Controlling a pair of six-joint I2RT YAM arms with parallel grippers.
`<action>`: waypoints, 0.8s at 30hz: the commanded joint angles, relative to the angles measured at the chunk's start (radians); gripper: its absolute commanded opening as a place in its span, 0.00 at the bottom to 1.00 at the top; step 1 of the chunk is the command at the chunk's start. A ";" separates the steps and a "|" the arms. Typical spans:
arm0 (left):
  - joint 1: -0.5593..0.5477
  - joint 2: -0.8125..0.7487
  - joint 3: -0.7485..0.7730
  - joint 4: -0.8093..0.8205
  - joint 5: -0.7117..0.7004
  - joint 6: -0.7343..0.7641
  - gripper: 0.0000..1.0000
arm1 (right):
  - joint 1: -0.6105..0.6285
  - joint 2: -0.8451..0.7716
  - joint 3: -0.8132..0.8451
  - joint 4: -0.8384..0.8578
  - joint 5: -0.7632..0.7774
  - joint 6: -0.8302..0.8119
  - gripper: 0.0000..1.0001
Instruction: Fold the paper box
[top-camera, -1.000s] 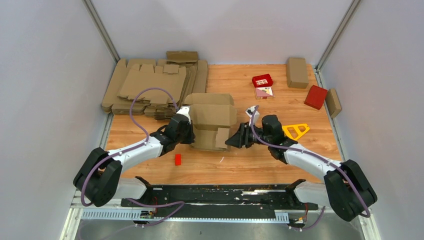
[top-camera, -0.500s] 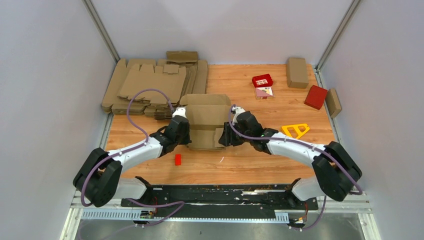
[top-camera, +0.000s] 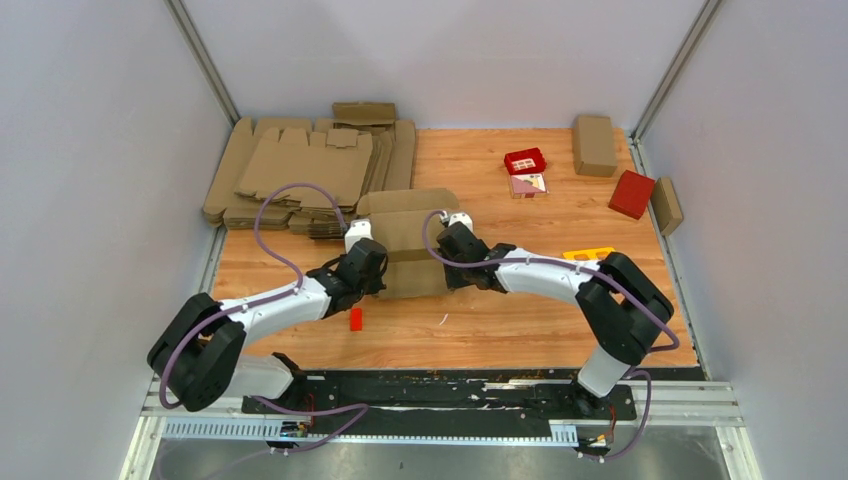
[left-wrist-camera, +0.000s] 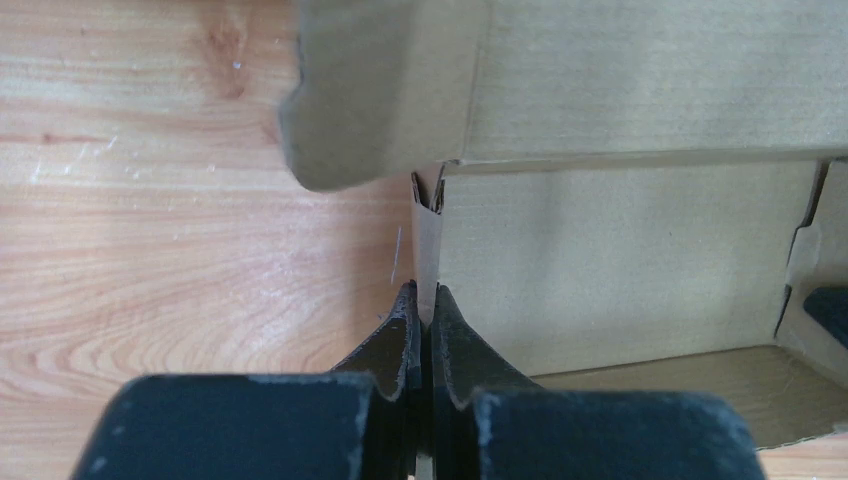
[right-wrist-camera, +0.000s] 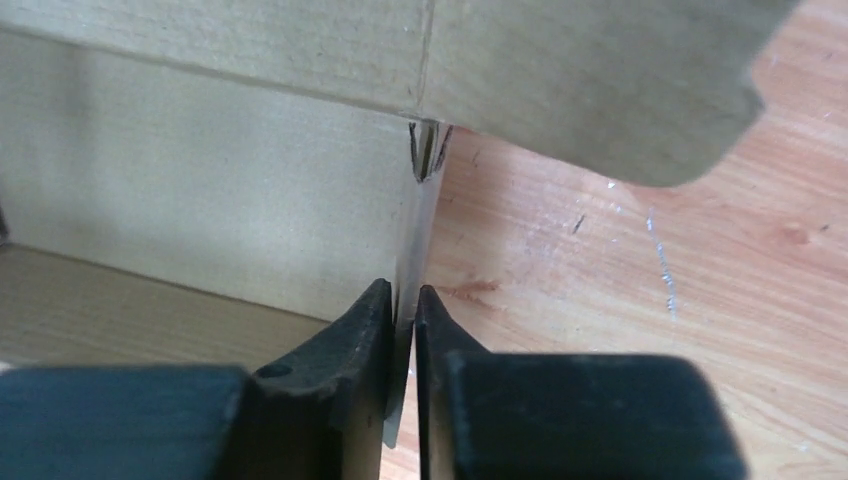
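The paper box is a plain brown carton, partly folded up, in the middle of the table. My left gripper is shut on its left side wall; in the left wrist view the thin wall edge runs between the closed fingertips. My right gripper is shut on the right side wall; in the right wrist view the wall edge is pinched between the fingertips. A rounded flap hangs over the left corner, and another flap over the right corner.
A stack of flat brown cut-out sheets lies at the back left. A small red block sits near the left arm. Red boxes, folded brown cartons and a yellow triangular frame are at the right.
My right gripper has moved a little further left at the box's right wall. The box's walls have come in, so it looks narrower. The left gripper keeps its hold.
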 joint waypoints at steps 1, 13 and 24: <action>-0.030 0.002 0.034 -0.046 -0.125 -0.066 0.00 | 0.028 0.038 0.072 -0.106 0.183 -0.033 0.08; -0.036 -0.022 0.024 -0.047 -0.138 -0.082 0.00 | 0.076 0.176 0.246 -0.338 0.465 -0.021 0.15; -0.036 -0.013 0.024 -0.045 -0.137 -0.079 0.00 | 0.075 0.208 0.300 -0.365 0.514 -0.036 0.35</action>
